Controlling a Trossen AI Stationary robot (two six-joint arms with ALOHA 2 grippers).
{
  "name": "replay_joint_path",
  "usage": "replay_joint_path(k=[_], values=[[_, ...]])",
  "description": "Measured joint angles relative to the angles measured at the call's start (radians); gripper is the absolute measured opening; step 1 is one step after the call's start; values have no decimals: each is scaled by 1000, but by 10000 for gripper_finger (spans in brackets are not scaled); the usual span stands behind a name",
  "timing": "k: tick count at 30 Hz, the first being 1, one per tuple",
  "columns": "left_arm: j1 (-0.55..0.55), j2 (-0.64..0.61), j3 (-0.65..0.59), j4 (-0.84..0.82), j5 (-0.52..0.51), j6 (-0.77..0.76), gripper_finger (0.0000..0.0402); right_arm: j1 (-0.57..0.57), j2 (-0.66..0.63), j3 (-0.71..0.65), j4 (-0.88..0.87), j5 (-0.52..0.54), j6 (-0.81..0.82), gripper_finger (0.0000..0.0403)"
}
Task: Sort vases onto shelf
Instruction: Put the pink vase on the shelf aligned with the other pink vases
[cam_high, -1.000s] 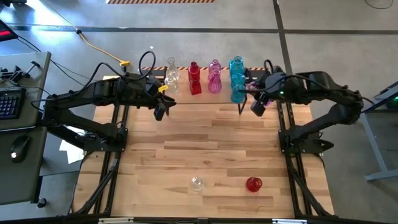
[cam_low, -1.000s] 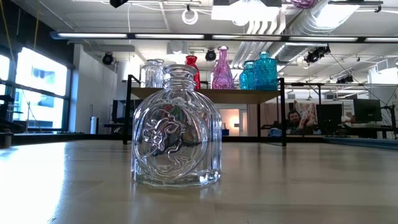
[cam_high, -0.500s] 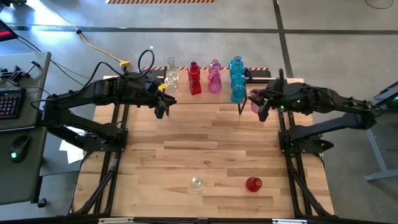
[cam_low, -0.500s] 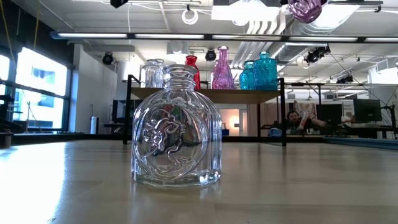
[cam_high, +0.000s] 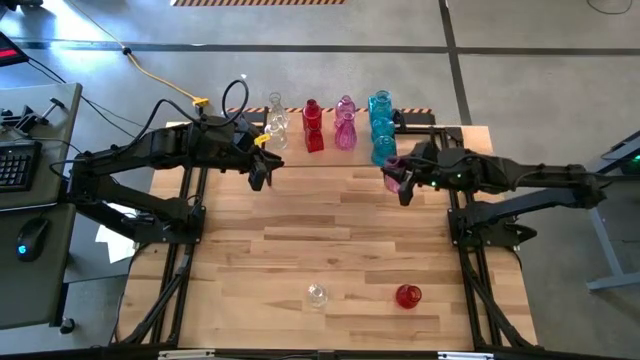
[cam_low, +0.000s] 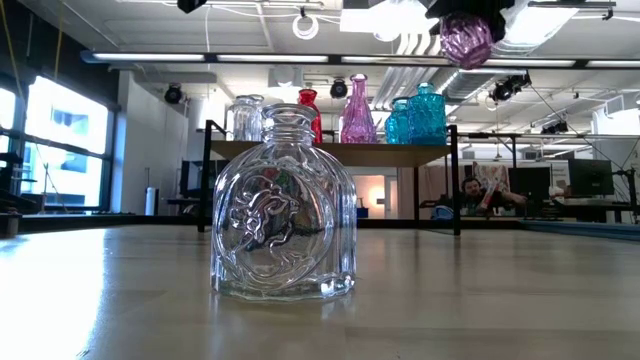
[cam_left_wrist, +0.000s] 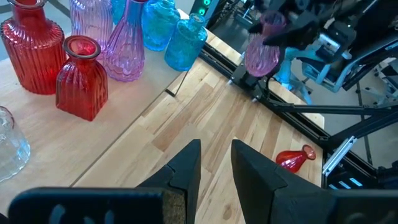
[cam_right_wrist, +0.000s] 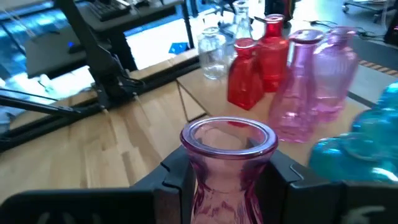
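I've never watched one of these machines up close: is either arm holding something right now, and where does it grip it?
The right gripper holds a pink vase by its neck, just under the rim. The left gripper holds nothing.

Two matte-black jointed arms, black cabling, yellow tags near left wrist, blunt dark fingers (cam_left_wrist: 186, 171).

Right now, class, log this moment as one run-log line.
right hand: shut on pink vase, airborne near shelf | left hand: open, waiting by shelf

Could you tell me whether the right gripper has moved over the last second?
Yes. The right gripper, shut on a pink glass vase, has shifted left, ending just in front of the shelf's blue vases.
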Motion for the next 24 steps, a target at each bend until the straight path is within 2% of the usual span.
replay_joint_path(k=[13,24], values=[[0,0,0,-1,0,2,81,0,11,-188,390,-34,1,99],[0,0,0,-2,1,3,81,8,186,-192,601,-9,-45,99]])
